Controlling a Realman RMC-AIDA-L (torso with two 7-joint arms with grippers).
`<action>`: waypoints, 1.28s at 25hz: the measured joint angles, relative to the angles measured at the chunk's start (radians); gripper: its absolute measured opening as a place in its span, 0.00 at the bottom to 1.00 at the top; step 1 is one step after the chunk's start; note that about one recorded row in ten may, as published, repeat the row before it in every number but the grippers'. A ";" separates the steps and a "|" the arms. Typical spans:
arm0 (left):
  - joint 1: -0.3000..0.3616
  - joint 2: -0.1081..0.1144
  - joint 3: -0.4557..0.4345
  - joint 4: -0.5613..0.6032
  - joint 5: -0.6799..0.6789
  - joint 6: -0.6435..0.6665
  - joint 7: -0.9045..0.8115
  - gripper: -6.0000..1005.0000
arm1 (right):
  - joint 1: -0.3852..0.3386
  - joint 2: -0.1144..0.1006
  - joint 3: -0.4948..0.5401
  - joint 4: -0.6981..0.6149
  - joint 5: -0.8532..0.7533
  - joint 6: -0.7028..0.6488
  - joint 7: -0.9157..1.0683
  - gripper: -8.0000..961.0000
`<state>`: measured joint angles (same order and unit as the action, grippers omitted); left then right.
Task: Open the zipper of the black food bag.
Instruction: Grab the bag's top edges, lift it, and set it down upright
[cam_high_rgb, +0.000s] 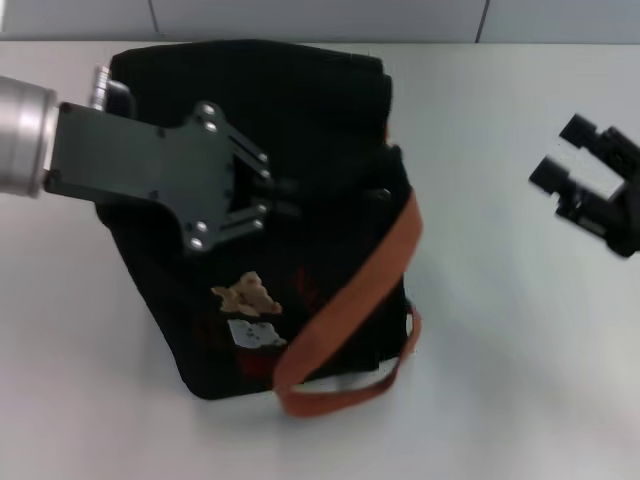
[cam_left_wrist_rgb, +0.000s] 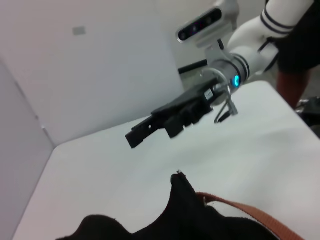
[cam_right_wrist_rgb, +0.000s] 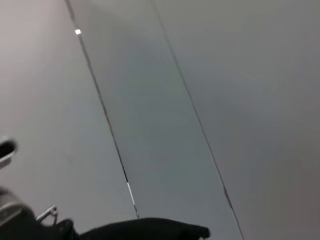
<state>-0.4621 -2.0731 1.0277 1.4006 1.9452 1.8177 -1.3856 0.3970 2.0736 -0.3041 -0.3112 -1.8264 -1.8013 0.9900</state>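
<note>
Nearest, orange-brown straps (cam_high_rgb: 345, 310) looped across the near right corner of the black food bag (cam_high_rgb: 310, 120), standing boxy at the centre of the white tabletop (cam_high_rgb: 520, 380). On its near side, tan and white bear patches (cam_high_rgb: 248, 310) with faint red lettering. Above the bag's top, reaching in from the left, the left end effector (cam_high_rgb: 285, 197), fingers narrowly parted, tips over the dark top panel; cannot tell whether pinching anything. The zipper lost in black fabric, not distinguishable. Well apart on the right, at mid-depth, the right end effector (cam_high_rgb: 563, 152) hovering over bare tabletop, fingers spread. Beyond, pale wall panels (cam_high_rgb: 320, 18).
</note>
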 joint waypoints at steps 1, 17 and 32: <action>0.000 0.000 0.012 -0.015 -0.008 -0.006 0.003 0.10 | -0.007 0.003 -0.002 0.014 -0.001 0.000 -0.048 0.87; 0.010 0.001 0.028 -0.081 -0.070 -0.023 0.024 0.10 | 0.011 0.015 -0.012 0.342 0.005 0.134 -0.746 0.82; 0.011 0.004 0.023 -0.119 -0.073 -0.050 0.031 0.10 | 0.052 0.017 0.005 0.393 0.008 0.142 -0.825 0.75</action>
<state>-0.4508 -2.0693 1.0510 1.2816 1.8718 1.7673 -1.3547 0.4494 2.0909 -0.2991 0.0814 -1.8181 -1.6592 0.1650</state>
